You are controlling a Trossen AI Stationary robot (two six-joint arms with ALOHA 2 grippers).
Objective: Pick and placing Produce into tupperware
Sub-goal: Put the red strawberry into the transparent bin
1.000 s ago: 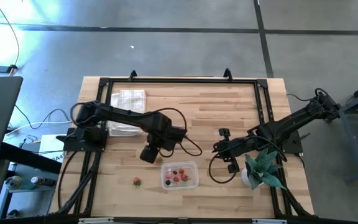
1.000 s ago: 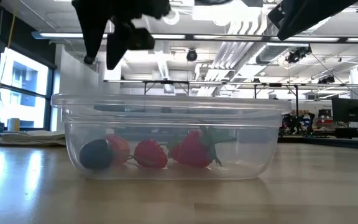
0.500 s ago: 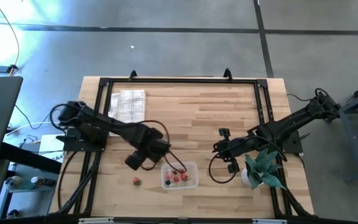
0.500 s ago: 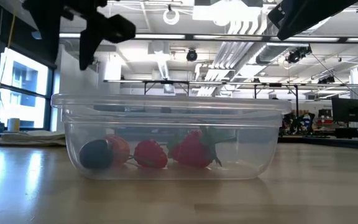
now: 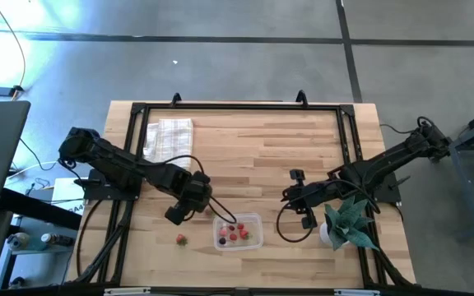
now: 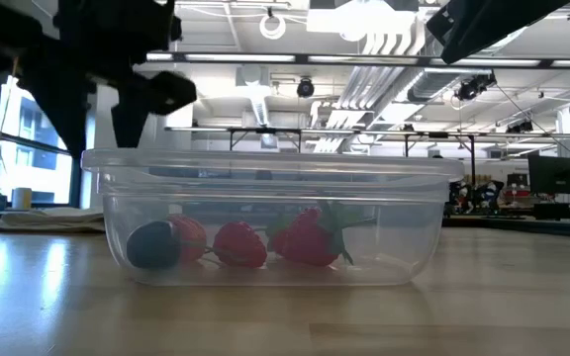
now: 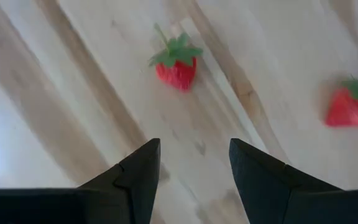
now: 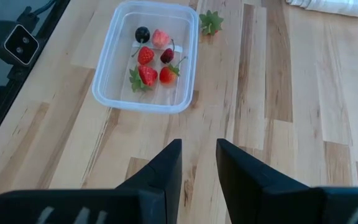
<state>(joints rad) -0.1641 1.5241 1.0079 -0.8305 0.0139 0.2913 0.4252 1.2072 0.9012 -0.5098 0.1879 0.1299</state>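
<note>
Lower left of the high view, the left gripper [image 5: 178, 214], jaws apart and empty, hovers above a loose strawberry [image 5: 181, 240] on the counter [image 5: 262, 156], beside the tupperware [image 5: 238, 232]. A careless descent could nudge it away. Right gripper [image 5: 297, 196] waits, fingers slightly parted.

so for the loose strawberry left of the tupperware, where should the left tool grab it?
Grip the red body of the loose strawberry, not the green top. It lies alone on the table, apart from the tupperware, so coming straight down looks safest. The left tool is open and hangs near it; its fingers would likely close across the berry's width.
</note>
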